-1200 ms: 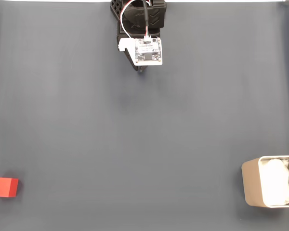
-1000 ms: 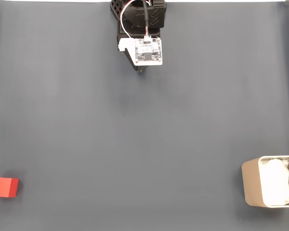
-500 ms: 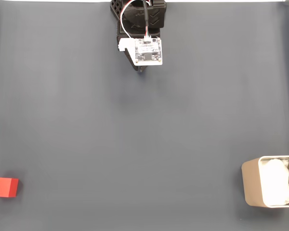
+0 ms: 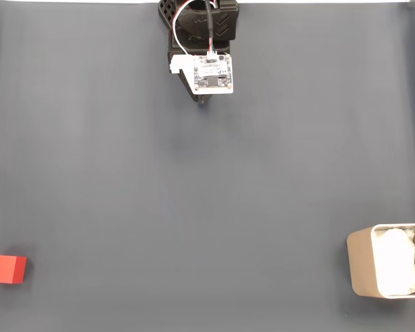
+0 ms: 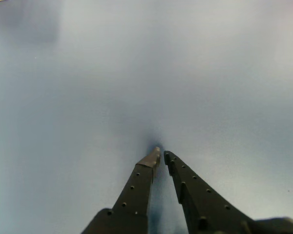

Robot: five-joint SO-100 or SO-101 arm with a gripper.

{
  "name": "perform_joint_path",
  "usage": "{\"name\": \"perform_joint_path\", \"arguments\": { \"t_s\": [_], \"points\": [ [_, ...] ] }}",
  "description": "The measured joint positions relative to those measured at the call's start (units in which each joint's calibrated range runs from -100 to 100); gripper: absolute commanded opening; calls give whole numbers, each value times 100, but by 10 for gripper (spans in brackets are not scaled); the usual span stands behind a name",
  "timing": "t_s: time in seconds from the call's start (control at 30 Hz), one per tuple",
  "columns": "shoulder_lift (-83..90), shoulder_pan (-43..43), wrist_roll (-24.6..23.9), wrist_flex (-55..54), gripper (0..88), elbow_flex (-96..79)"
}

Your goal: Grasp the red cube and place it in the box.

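- Dark grey mat (image 4: pixel 194 207) spans your workspace; the red cube (image 4: pixel 6 268) sits far left, the box (image 4: pixel 363 271) far right, well apart.
- Your gripper (image 5: pixel 161 155) looks pressed together and empty, probably parked; reach left first.

Red cube (image 4: pixel 6 268) far from box (image 4: pixel 360 271)

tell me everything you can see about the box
The small beige-grey rectangular box with rounded corners sits at the lower right of the fixed view, cut off by the picture's right edge. Its thin walls look smooth, with a pale rim. It stands upright and open-topped on the dark grey table surface, and white soft padding fills much of its inside. Nothing else touches it.
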State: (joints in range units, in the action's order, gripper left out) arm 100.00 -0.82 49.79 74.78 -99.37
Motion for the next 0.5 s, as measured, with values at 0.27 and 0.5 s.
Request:
{"name": "perform_joint_path", "arguments": {
  "t_s": [0.27,0.5],
  "points": [
    [0,0,0,0,0,0],
    [0,0,0,-40,0,0]
  ]
}}
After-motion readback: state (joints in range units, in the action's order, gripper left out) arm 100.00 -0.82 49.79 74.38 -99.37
